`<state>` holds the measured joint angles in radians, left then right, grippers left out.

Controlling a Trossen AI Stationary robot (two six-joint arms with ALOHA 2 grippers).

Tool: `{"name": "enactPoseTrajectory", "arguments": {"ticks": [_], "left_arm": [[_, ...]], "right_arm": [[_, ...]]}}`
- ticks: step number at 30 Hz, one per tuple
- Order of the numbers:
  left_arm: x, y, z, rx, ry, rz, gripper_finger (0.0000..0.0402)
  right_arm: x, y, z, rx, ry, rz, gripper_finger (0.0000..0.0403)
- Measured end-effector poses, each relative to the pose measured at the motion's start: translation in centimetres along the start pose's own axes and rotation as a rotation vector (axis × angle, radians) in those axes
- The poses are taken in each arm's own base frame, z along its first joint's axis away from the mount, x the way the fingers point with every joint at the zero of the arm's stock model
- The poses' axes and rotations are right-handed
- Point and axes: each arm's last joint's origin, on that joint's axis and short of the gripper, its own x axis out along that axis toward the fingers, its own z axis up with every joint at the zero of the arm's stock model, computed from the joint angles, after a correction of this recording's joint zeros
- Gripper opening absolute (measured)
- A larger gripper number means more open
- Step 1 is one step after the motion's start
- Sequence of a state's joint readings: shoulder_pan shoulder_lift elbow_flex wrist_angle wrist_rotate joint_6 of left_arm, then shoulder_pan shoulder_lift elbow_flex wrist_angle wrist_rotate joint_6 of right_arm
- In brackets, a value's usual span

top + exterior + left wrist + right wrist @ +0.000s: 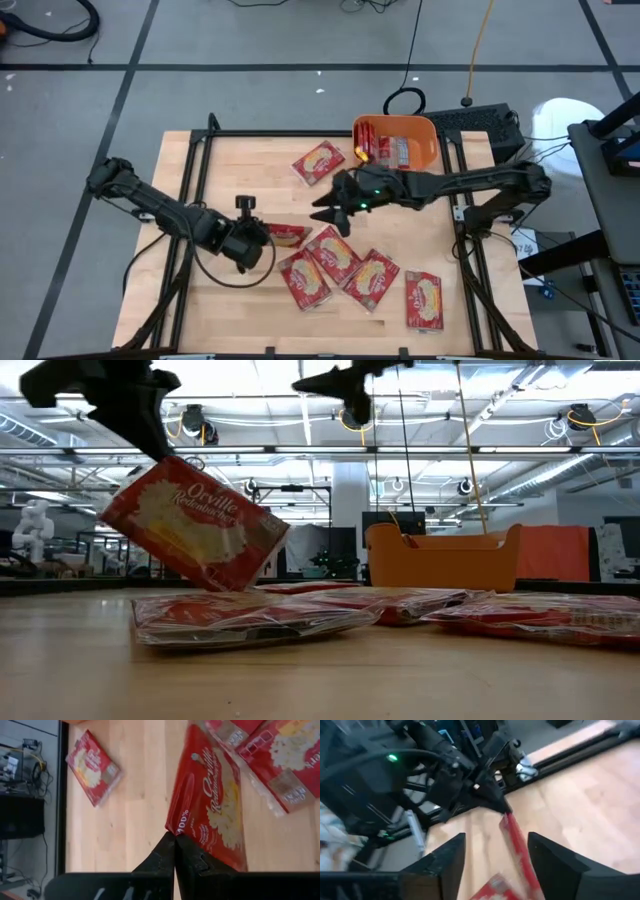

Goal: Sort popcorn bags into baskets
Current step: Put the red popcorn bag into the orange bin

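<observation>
- The left gripper (268, 236) sits left of centre in the overhead frame, its fingers (170, 851) pressed together on the corner of one popcorn bag (288, 236), pinching it.
- From table height that held bag (195, 526) hangs tilted at the left of the frame, lifted clear of the packets lying flat on the wood.
- The right gripper (325, 213) hovers at the middle of the overhead frame, just above and to the right of the held bag, its fingers (442, 857) spread apart with nothing between them.
- In the right wrist view the red bag shows edge-on between those open fingers, the left gripper (496, 800) clamped at its far end.
- The orange basket (432, 146) stands at the upper centre-right of the table (200, 190), with red packets (385, 148) already inside.
- One loose bag (318, 162) lies alone just left of the basket.
- A cluster of overlapping bags (340, 268) lies at lower centre, and a single bag (424, 300) rests apart at lower right.
</observation>
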<state>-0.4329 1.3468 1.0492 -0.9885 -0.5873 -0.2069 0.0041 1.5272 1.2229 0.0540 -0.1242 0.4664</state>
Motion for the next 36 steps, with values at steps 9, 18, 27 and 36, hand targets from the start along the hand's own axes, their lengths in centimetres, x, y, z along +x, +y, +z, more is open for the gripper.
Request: {"name": "enactPoseTrajectory", "arguments": {"ticks": [9,18,27,36], "left_arm": [[0.1,2.4,1.9,0.0,-0.063,0.023,0.0001],[-0.6,4.7,3.7,-0.009,-0.141,0.052,0.0001],[-0.1,6.0,4.6,0.017,-0.201,0.07,0.0001],[0.0,6.4,5.0,-0.011,-0.24,0.066,0.0001]], "right_arm": [[3.9,-3.9,-2.0,-0.08,0.15,-0.057,0.0237],[5.2,-4.7,-3.3,-0.093,0.206,-0.045,0.0238],[5.1,-4.9,-3.5,-0.084,0.225,-0.102,0.0226],[5.0,-5.2,-4.0,-0.062,0.274,-0.137,0.0145]]}}
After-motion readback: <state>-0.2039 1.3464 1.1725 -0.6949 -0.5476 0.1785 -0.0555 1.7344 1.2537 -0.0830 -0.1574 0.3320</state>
